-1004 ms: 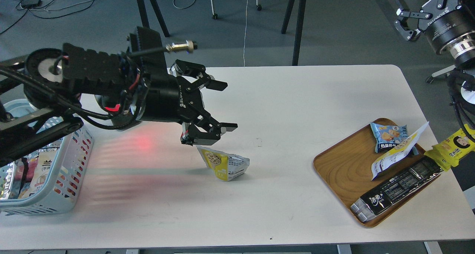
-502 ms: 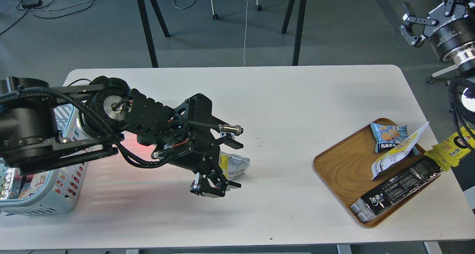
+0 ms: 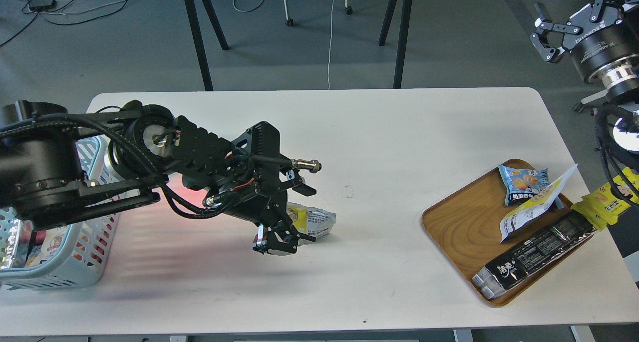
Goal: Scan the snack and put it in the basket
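Observation:
The snack (image 3: 313, 221), a small yellow-and-white foil pouch, lies on the white table (image 3: 399, 132) left of centre. My left gripper (image 3: 291, 216) is down over it, open, with one finger beyond the pouch and one finger (image 3: 273, 243) on the near side. The arm hides the pouch's left part. I cannot tell whether the fingers touch it. The light blue slotted basket (image 3: 75, 262) stands at the table's left edge, partly behind my left arm, with packets inside. My right gripper (image 3: 569, 12) is open and empty, raised past the table's far right corner.
A wooden tray (image 3: 459, 227) at the right holds a blue-and-white packet (image 3: 521, 182), another yellow-and-white pouch (image 3: 531, 207) and a long black bar pack (image 3: 534, 254). A yellow pack (image 3: 606, 202) lies at the tray's right edge. A red glow (image 3: 174, 217) falls on the table beneath my left arm.
My left arm has swung down from above the table onto the snack, and its fingers have drawn slightly closer around the pouch. The right gripper has shifted a little. The snack has not moved.

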Action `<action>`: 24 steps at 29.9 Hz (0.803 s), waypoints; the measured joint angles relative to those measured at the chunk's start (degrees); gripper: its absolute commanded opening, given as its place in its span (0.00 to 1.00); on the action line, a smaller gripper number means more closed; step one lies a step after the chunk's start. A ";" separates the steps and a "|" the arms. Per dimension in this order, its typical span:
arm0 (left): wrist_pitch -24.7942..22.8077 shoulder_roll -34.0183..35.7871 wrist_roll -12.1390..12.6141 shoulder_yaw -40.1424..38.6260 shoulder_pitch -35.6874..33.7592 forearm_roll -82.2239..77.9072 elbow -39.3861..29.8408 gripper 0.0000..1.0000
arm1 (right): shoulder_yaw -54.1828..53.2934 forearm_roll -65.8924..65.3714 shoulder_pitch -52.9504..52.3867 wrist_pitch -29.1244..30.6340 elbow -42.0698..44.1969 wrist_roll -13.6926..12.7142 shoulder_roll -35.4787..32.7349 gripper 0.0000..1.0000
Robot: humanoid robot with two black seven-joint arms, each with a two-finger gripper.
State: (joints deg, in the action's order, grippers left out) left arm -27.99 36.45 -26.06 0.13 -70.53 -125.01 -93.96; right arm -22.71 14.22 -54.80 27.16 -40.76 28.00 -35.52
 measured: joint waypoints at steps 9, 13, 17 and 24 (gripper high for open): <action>0.00 -0.15 -0.03 0.37 -0.30 0.00 1.88 0.37 | -0.40 -0.04 0.78 0.83 0.02 0.00 -0.07 0.99; 0.00 -0.15 -0.08 0.49 0.03 0.00 2.17 0.19 | -0.52 -0.03 0.82 0.84 0.03 0.00 -0.08 0.99; -0.01 -0.14 -0.15 0.49 -0.35 0.01 2.23 0.08 | -0.99 -0.03 0.88 0.84 0.05 0.00 -0.08 0.99; -0.01 -0.17 -0.10 0.00 -0.56 0.01 2.26 0.01 | -1.11 -0.06 0.92 0.84 0.08 0.00 -0.08 0.99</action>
State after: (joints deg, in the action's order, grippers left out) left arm -28.01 36.28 -26.16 0.14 -71.09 -125.00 -91.70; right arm -23.82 14.16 -53.88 28.00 -40.68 28.00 -35.60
